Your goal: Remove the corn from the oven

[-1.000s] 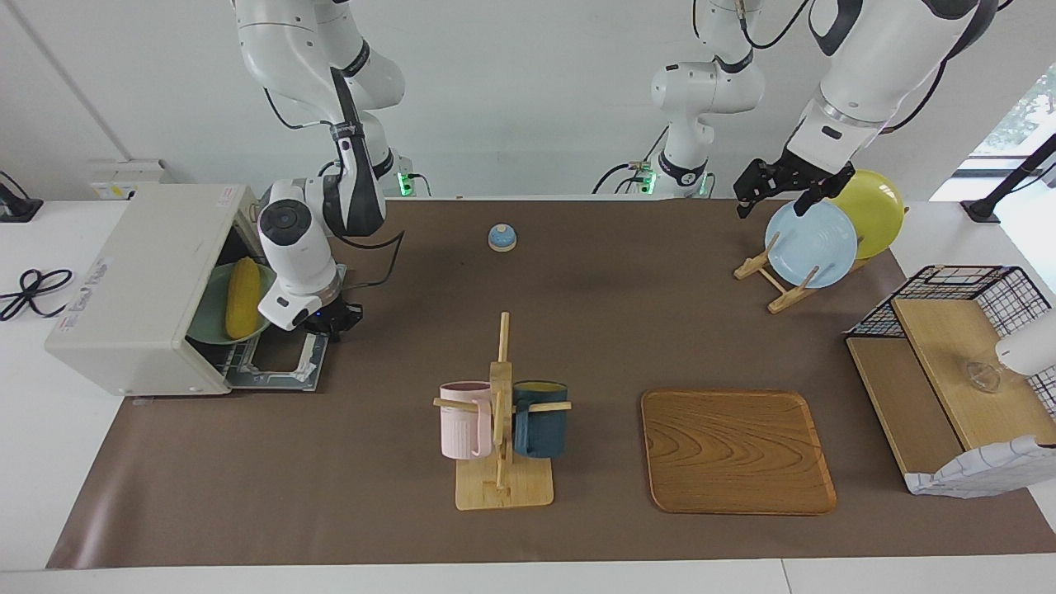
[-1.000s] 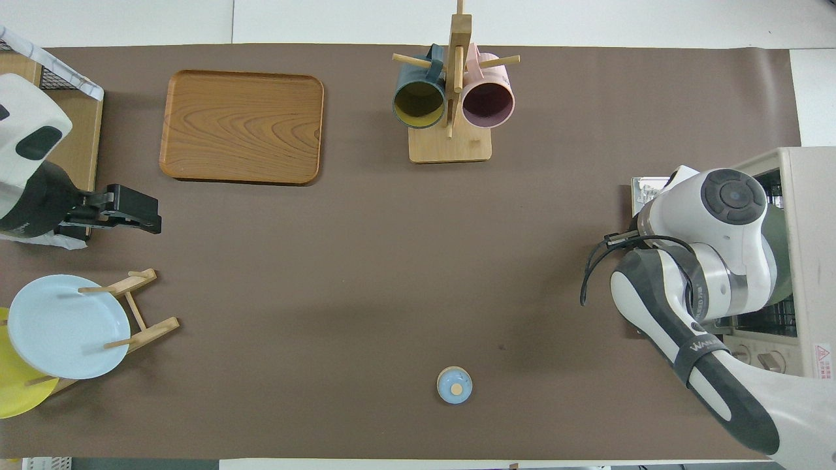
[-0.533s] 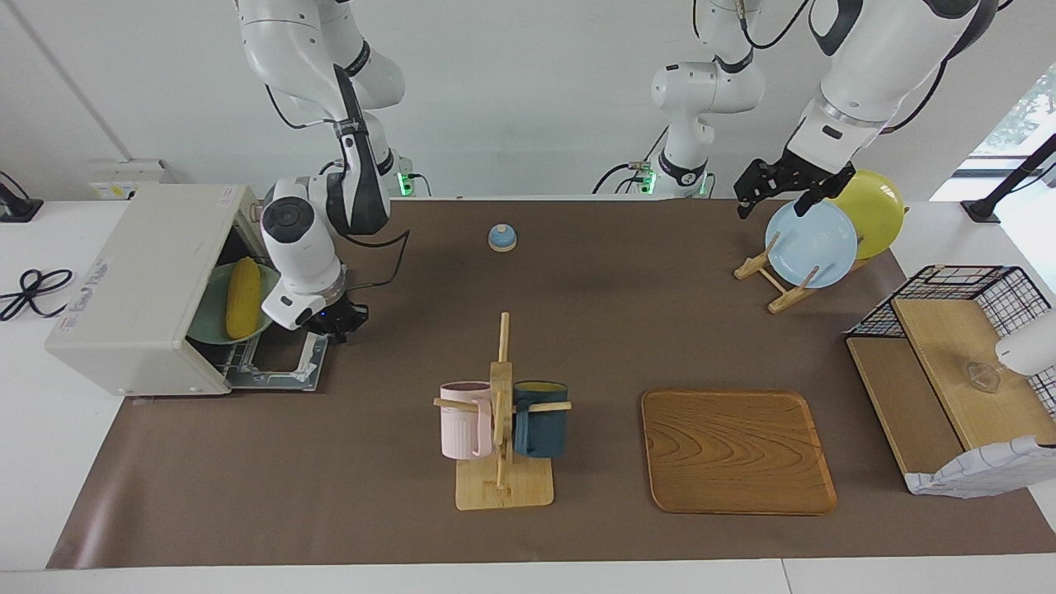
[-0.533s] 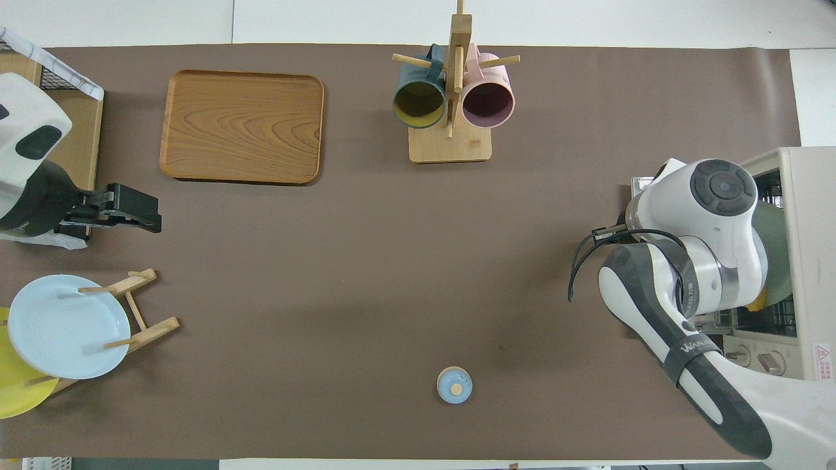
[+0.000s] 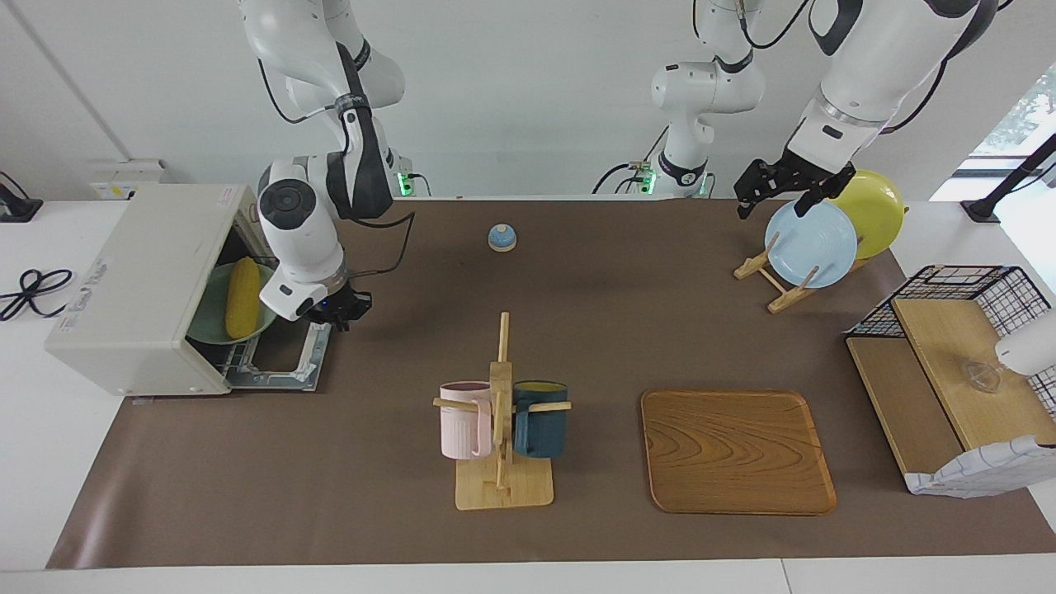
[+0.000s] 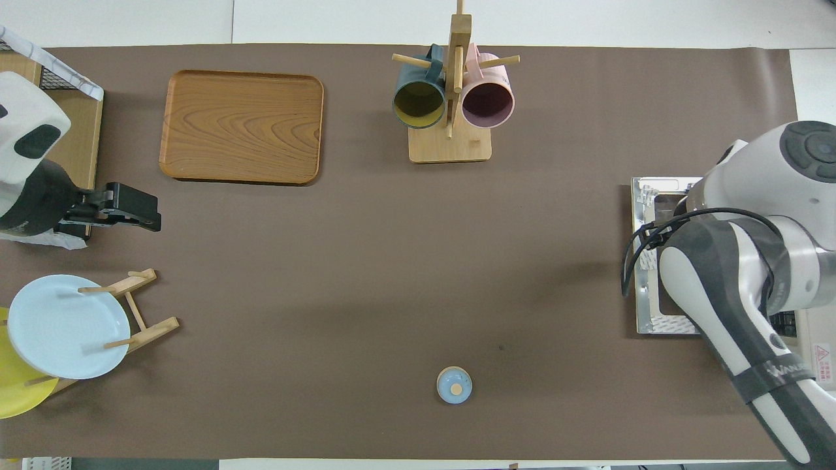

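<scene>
Brown mat on a white table, white wall. The oven [image 5: 140, 280] sits at the right arm's end with its door [image 5: 285, 363] dropped flat, giving access to the corn [image 5: 242, 297], which lies on a green plate [image 5: 216, 318] inside. Right gripper [image 5: 338, 309] hangs over the door's edge, empty, finger state unclear; corn at its 9 o'clock in the facing view, near but apart. Left gripper [image 5: 784, 186], fingers apart, waits above the plate rack [image 5: 775, 280].

The tabletop [image 5: 396, 528] under a brown mat carries the oven [image 5: 132, 289] beside the right pincer [image 5: 334, 318], a mug rack [image 5: 502, 462], wooden tray [image 5: 737, 451], and plate stand [image 5: 780, 285] under the left pincer [image 5: 780, 188].
</scene>
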